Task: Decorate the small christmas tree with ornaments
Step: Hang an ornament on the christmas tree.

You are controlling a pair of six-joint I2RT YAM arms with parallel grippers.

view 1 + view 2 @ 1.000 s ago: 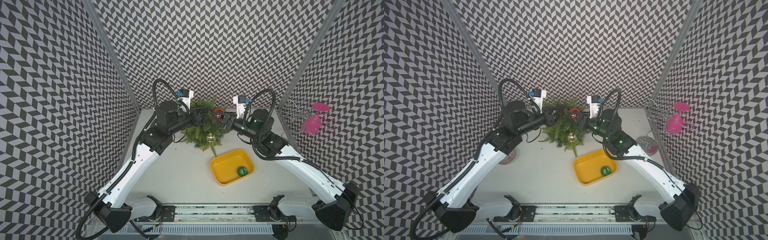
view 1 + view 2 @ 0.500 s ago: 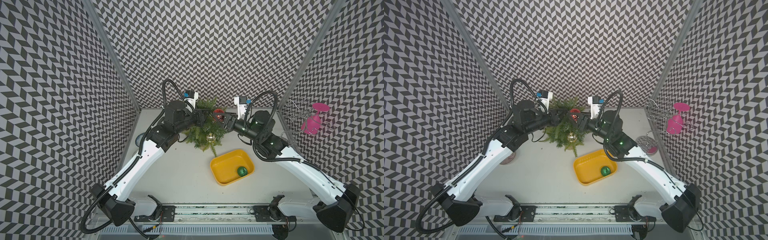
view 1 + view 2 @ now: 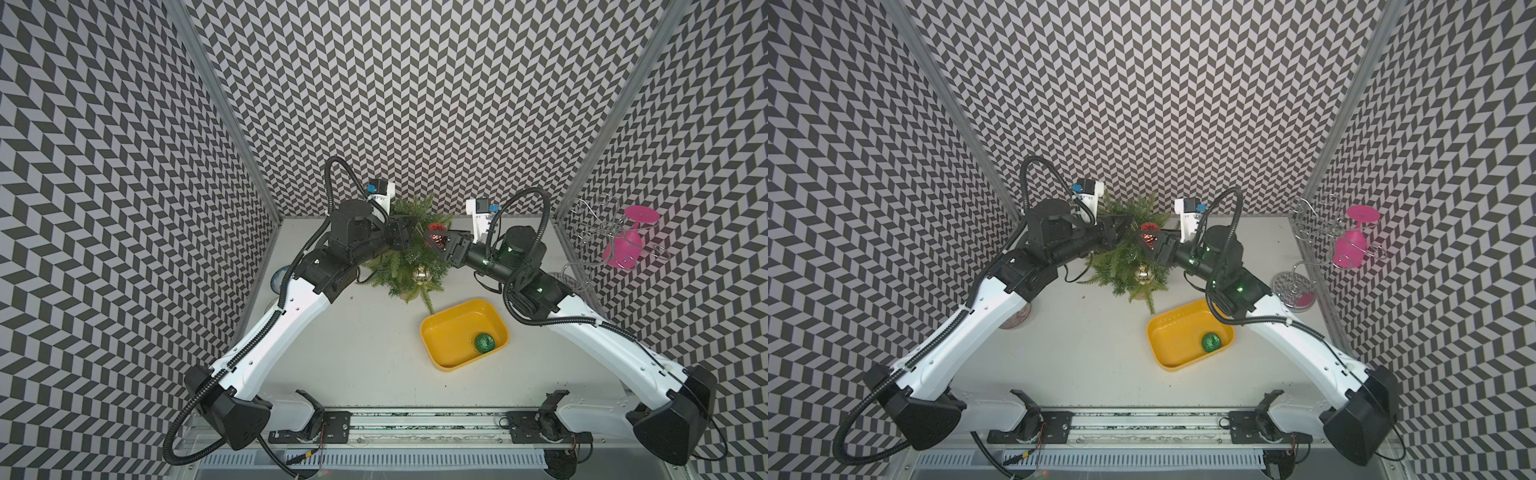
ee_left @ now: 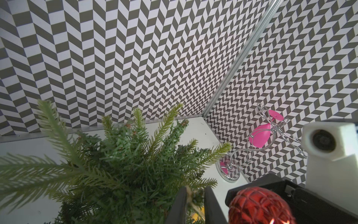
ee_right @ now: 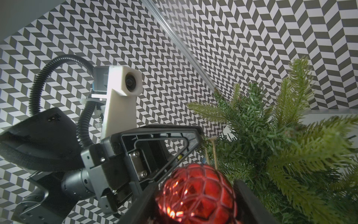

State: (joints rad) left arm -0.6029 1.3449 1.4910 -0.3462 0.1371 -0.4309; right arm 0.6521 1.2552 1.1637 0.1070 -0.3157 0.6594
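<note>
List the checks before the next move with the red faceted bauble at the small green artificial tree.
1. The red faceted bauble sits between the fingers of the right gripper: ok.
2. The left gripper clamped on its beige string loop: cannot tell.
3. Loop over a branch of the small green artificial tree: cannot tell.
4. The gold round bauble hangs on the tree: ok.
5. The green glitter bauble hung: not ok, lies in the yellow plastic tray.
</note>
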